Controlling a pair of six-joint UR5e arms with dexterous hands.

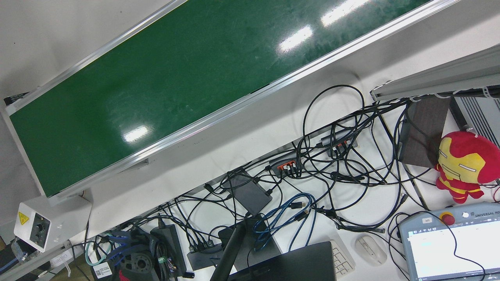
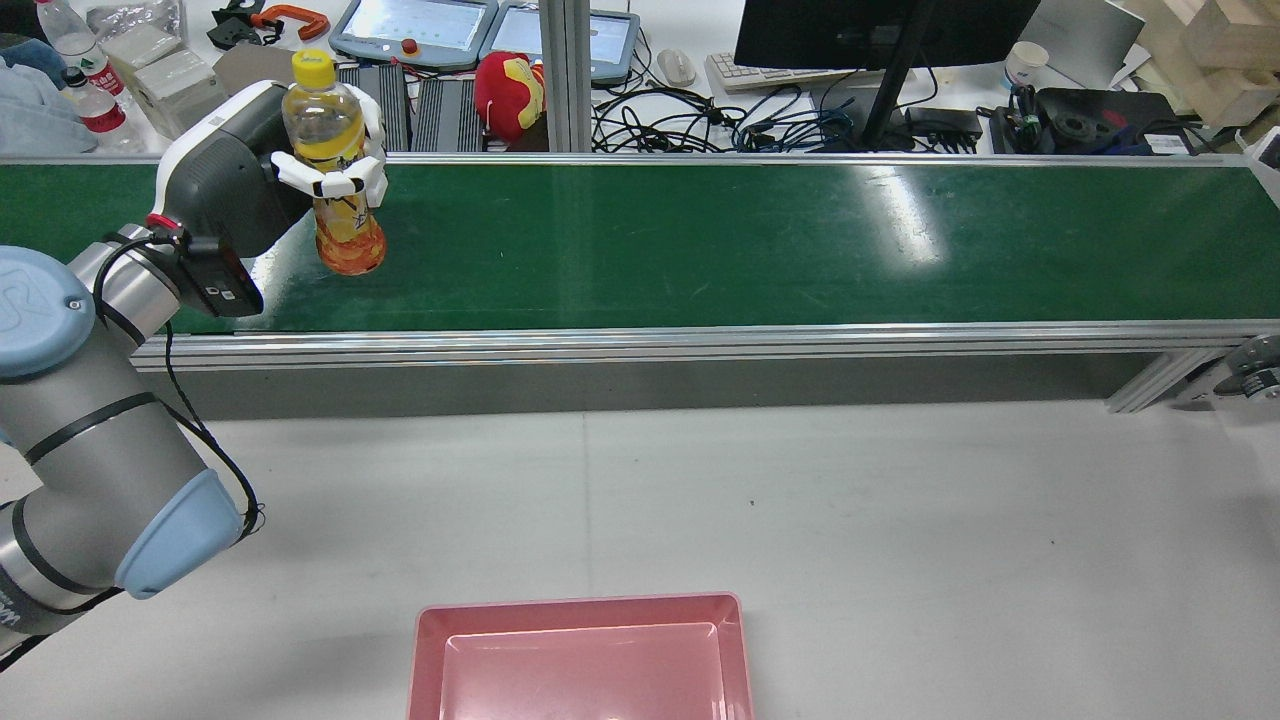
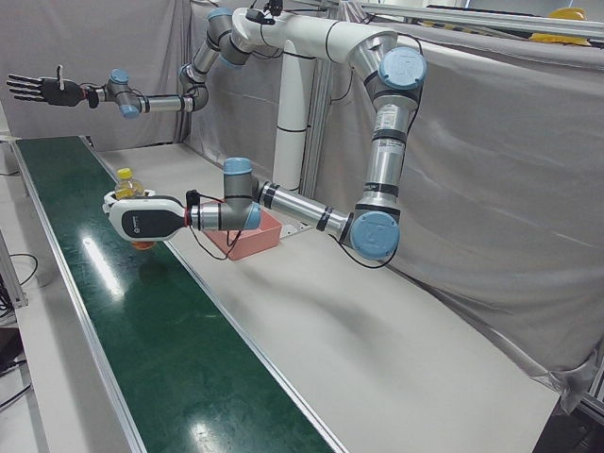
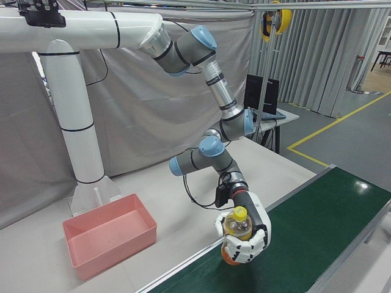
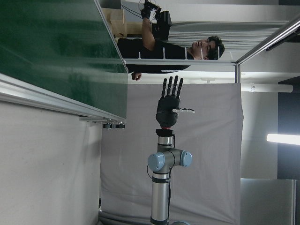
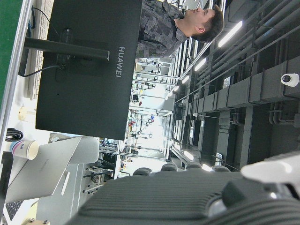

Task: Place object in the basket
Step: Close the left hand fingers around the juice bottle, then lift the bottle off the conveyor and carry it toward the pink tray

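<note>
A clear bottle point(image 2: 350, 240) of orange drink with a yellow cap is held upright in my left hand point(image 2: 240, 160), a little above the left end of the green conveyor belt point(image 2: 700, 240). The hand's white fingers wrap round the bottle's middle. The same hand point(image 4: 247, 241) and bottle point(image 4: 237, 224) show in the right-front view, and in the left-front view point(image 3: 146, 217). The pink basket point(image 2: 580, 606) stands empty on the grey table at the near edge. My right hand point(image 3: 42, 90), black, is raised high beyond the belt's far end with its fingers spread and empty; it also shows in the left hand view point(image 5: 168, 101).
An aluminium rail point(image 2: 640, 340) edges the belt on the table side. Beyond the belt is a desk with tangled cables point(image 1: 332, 164), a red and yellow plush toy point(image 1: 465, 164), teach pendants and a monitor. The arms' white pedestal point(image 4: 79, 140) stands behind the basket.
</note>
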